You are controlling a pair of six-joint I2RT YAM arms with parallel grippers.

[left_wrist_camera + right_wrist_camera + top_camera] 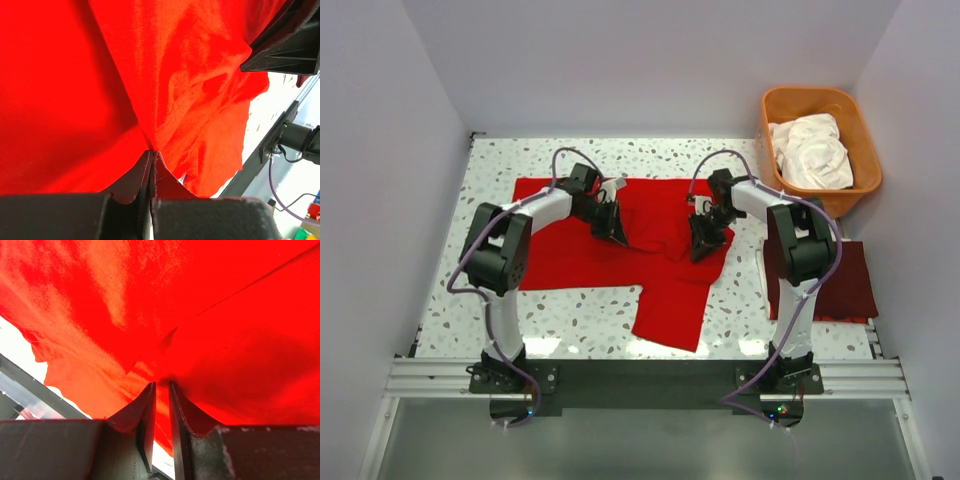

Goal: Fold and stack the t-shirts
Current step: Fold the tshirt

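My left hand (151, 151) clamps the red shirt (665, 290), right hand (161, 384) narrow, not pinching it yet; once it does, I should move both evenly, cloth taut.

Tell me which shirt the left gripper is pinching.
The bright red t-shirt, spread mid-table: only the left gripper pinches it. The maroon t-shirt lies folded by the right arm; the white shirts sit in the orange tub.
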